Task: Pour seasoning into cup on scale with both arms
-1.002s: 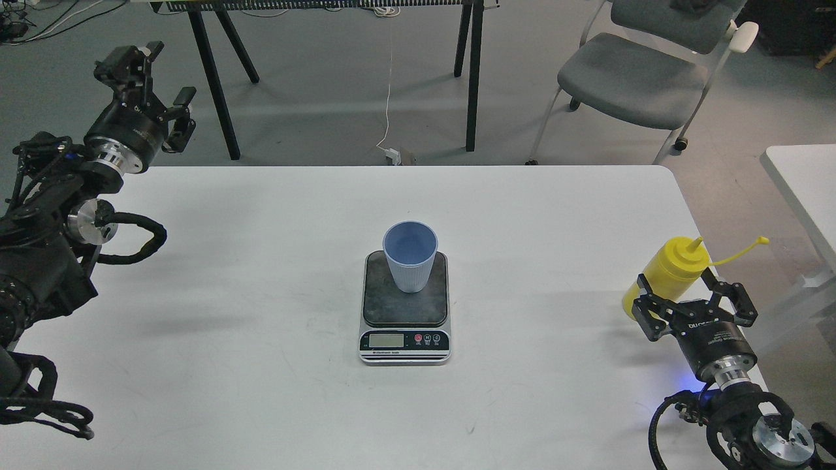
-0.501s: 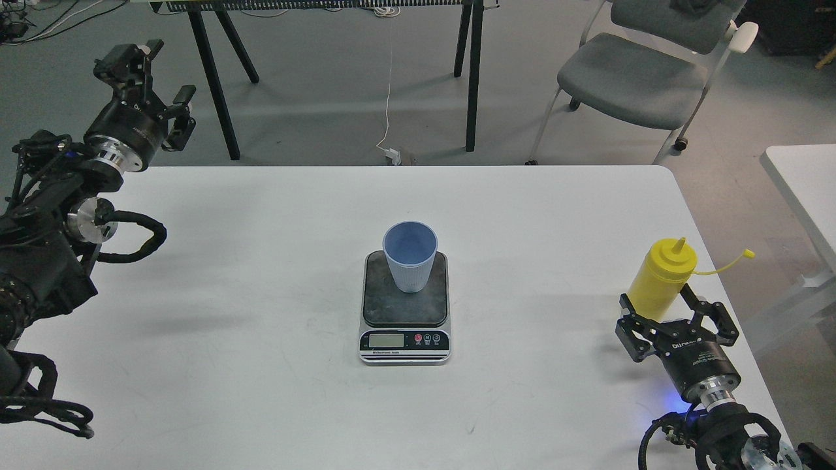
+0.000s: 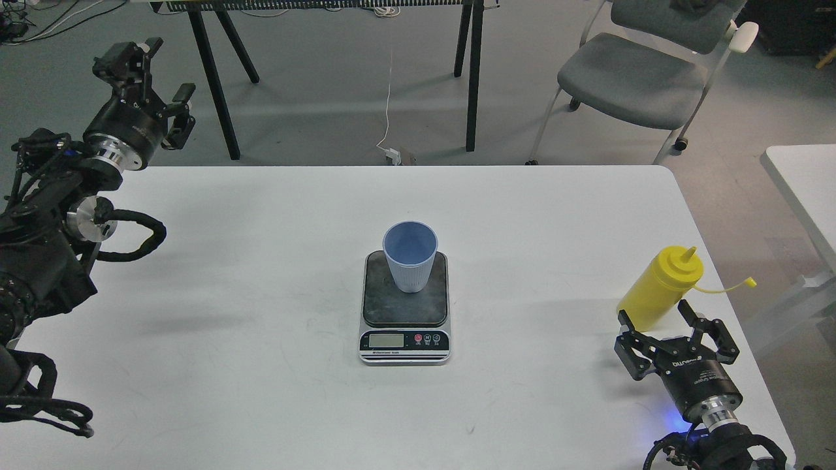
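The scale was recorded at the middle of the white table, its black front panel turned toward the viewer. The cup was found upright on the rear part of the scale's platform; its blue inside appeared empty. The seasoning was noted well to the right of the scale, near the table's right edge, standing upright with its nozzle uncapped and the cap strap trailing rightward. The right gripper was logged just in front of the bottle's base, fingers spread apart and clamped on nothing. The left gripper was logged far left of the scale, raised beyond the table's back edge, fingers likewise apart and empty. No pouring was judged done: grasping, carrying, tilting and dispensing all remained. Lettering on the right gripper's body and the scale's panel was present but too small to be read.
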Motion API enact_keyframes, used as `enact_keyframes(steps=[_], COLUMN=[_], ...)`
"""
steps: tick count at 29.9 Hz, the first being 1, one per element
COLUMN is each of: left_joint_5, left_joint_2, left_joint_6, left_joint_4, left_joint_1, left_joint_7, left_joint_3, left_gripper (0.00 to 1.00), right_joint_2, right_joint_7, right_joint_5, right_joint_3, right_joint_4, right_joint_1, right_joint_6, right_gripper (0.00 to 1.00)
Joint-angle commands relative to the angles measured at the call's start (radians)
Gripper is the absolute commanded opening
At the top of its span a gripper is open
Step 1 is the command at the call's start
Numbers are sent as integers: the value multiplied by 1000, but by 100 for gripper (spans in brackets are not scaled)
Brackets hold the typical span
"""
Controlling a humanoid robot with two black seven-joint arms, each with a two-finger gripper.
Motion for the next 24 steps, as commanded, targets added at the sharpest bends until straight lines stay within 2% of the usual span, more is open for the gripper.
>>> enact_keyframes(steps=[1,8,15,19,24], left_joint_5=[0,0,-1,-5,-5], left_joint_2=[-1,-4,-4,-5,-30], left_joint_6=[0,0,0,0,0], left_joint_4=[0,0,0,0,0], left_joint_1=[0,2,2,2,-3], left_joint_7=[0,0,0,0,0], left_joint_3=[0,-3,-8,-9,-9], left_gripper=[80,80,80,80,80], right_joint_2=[-51,-126,-269,-387,-491], right_joint_7=[-1,-1,-19,-26,-30], right_joint_5=[1,1,-11,-85,-131], right_joint_3=[2,26,49,57,51], right_joint_4=[19,33,13,-77,-220], right_joint_1=[-24,-61,-54,0,190], right_joint_6=[0,0,0,0,0], right_gripper=[99,99,99,99,99])
